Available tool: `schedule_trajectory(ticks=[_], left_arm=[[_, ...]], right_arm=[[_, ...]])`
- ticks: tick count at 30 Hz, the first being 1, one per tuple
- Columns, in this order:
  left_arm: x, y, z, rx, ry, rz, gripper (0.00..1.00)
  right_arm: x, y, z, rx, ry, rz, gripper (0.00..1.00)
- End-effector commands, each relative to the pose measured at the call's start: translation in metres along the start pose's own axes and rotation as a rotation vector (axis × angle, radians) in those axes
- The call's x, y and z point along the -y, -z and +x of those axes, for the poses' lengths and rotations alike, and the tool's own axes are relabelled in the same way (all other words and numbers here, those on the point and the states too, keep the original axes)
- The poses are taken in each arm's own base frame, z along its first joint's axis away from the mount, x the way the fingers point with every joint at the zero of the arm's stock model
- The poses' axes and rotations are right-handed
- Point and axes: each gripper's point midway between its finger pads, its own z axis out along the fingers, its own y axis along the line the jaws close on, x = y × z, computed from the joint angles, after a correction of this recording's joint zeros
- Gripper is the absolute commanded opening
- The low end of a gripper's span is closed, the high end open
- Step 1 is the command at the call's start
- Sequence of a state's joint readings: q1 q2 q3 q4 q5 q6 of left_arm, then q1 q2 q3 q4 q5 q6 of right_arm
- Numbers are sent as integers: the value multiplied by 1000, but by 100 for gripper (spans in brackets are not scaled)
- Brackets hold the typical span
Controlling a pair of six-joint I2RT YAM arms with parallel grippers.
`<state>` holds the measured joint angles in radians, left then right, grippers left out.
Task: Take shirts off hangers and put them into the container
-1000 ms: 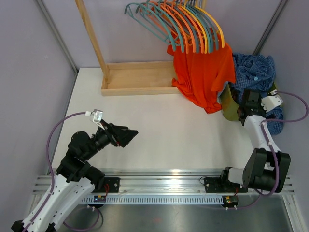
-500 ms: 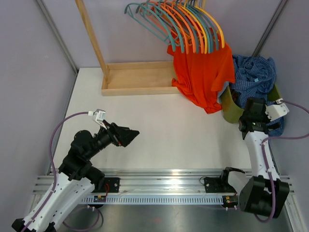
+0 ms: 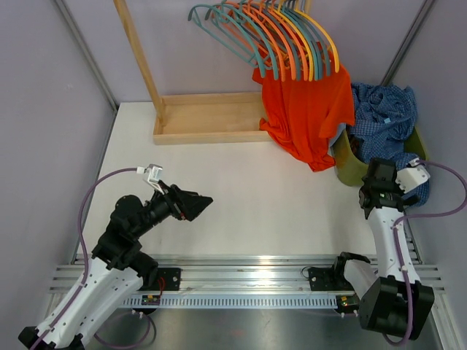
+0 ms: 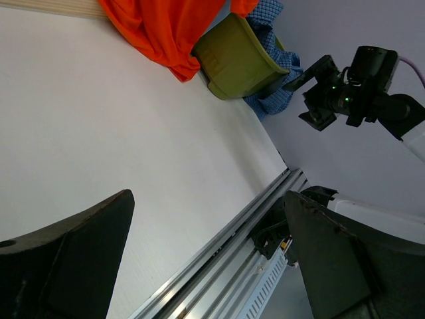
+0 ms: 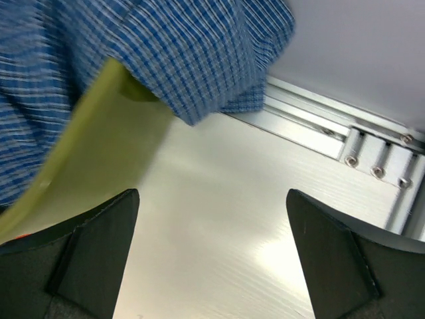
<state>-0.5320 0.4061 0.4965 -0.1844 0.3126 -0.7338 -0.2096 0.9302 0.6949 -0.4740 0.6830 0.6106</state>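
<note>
The basket point(image 3: 349, 168) was taken as the landmark; it was seen at the far right of the table point(image 3: 255, 197), olive-green and tilted. A dark blue check shirt point(image 3: 383, 113) was heaped in the basket and draped over its rim, and in the right wrist view a fold of this cloth was seen hanging past the olive wall. An orange shirt point(image 3: 306, 109) was hung just left of the basket, beneath a bunch of orange, teal and yellow hangers point(image 3: 284, 36). Its lower edge was brought close to the basket's left wall, though whether they touched could not be told. Which hanger carried the shirt could not be told either. The hangers themselves were found above and to the left of the basket. A wooden frame point(image 3: 211, 117) was laid on the table further left of the basket, beyond the orange shirt.

The right gripper point(image 5: 212, 193) was held just beside the basket's near wall, pointed towards it. Its jaws were spread wide with nothing between them; only bare table, the basket's edge and the blue check shirt were seen beyond the gap. The left gripper point(image 4: 209, 196) was held well apart from the basket, far to its left and above the table, and was aimed across towards it. Its jaws were likewise spread wide and nothing was gripped. A metal rail point(image 3: 255, 270) was seen nearer than the basket, along the table's near edge.
</note>
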Motion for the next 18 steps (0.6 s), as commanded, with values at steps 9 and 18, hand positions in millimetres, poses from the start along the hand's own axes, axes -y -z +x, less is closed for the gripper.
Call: schedule_trajectory(ticks=[9, 18], left_arm=[[17, -5, -6, 1, -13, 89, 99], [18, 2, -7, 20, -38, 87, 99]], right_arm=[[8, -36, -16, 84, 42, 266, 99], [-30, -73, -24, 104, 23, 274, 99]])
